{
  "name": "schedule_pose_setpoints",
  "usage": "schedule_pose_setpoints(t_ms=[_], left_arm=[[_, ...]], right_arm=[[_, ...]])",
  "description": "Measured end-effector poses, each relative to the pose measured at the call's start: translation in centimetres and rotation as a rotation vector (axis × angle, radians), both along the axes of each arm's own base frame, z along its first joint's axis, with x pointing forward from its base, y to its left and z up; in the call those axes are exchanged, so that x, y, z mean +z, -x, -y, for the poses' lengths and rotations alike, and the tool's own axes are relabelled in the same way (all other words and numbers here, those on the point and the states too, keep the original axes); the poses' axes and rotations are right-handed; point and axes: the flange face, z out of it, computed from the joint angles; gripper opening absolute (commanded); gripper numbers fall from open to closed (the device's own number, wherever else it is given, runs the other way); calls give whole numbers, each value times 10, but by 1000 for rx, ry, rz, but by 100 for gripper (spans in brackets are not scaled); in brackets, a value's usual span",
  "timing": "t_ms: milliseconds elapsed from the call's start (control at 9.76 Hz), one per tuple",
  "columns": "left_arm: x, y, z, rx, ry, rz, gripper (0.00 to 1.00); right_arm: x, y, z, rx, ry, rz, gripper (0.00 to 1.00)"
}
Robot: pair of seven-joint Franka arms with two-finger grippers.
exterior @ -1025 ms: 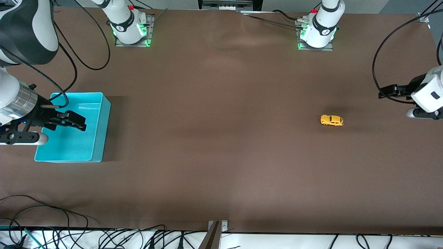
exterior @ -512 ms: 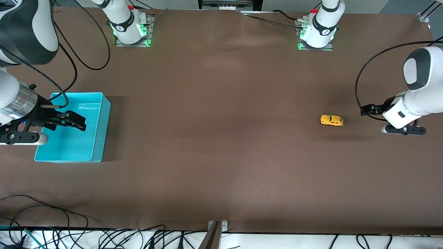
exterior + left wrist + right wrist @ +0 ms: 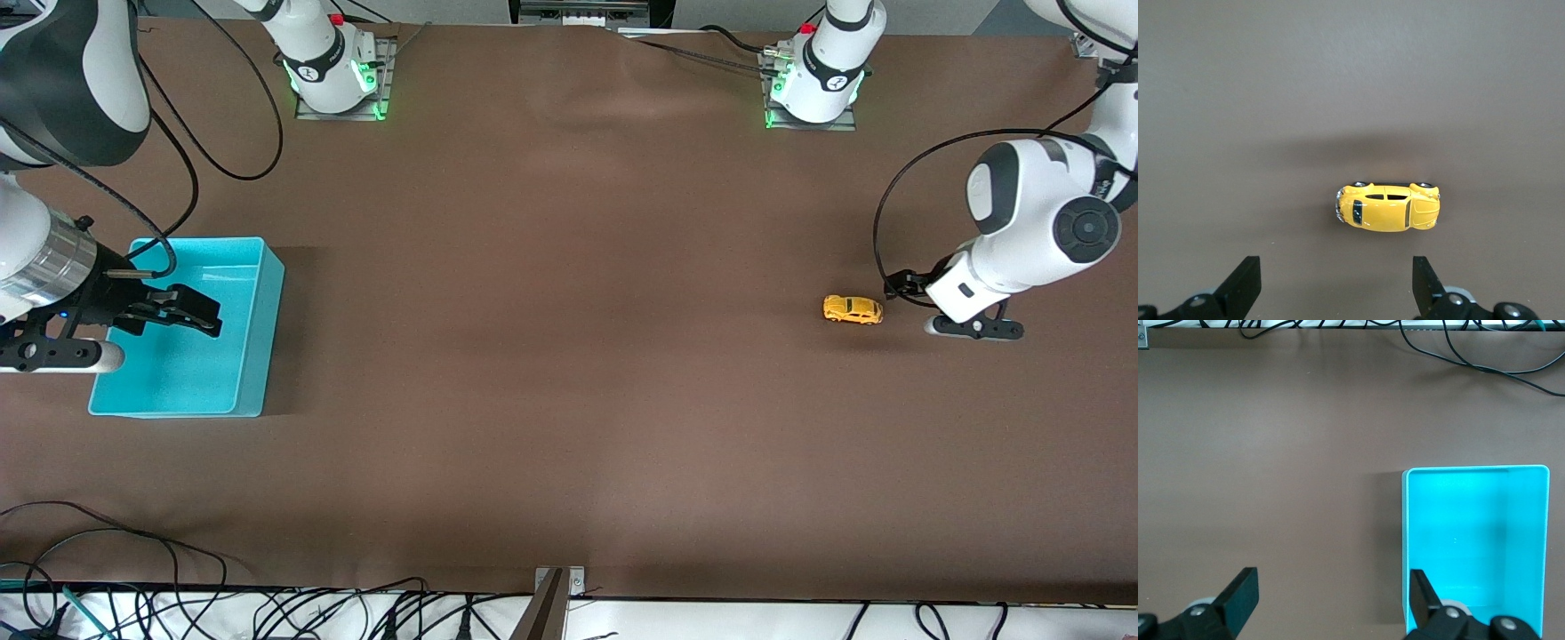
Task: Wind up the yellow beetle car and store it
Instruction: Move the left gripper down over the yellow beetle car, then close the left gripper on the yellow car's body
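The small yellow beetle-shaped toy car with dark windows (image 3: 853, 309) (image 3: 1387, 207) sits on its wheels on the brown table surface (image 3: 569, 373) toward the left arm's end, untouched. The left gripper (image 3: 902, 286) (image 3: 1335, 293) hangs well above the table, still short of the car, fingers spread apart with nothing between them. The right gripper (image 3: 191, 311) (image 3: 1331, 607) waits over the open turquoise rectangular plastic bin (image 3: 258, 267) (image 3: 1475, 547) at the right arm's end, fingers likewise apart and empty.

Yellow beetle car (image 3: 1387, 207): glossy painted shell, smooth, small bright trim at nose. Table (image 3: 569, 400): matt brown covering, faint creases. Bin (image 3: 262, 329): smooth turquoise plastic, slight sheen. Left gripper (image 3: 1335, 293) fingers (image 3: 1245, 283): matt black.
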Motion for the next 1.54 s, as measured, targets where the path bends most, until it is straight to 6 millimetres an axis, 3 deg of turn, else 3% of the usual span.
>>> schedule_pose_setpoints(t_ms=[410, 1230, 1537], left_arm=[[-44, 32, 20, -134, 25, 7, 100], [-51, 35, 22, -919, 129, -6, 100], [-68, 33, 22, -1201, 147, 8, 100]], right_arm=[[0, 0, 0, 0, 0, -1, 100], [0, 0, 0, 0, 0, -1, 100], [-1, 0, 0, 0, 0, -2, 100]])
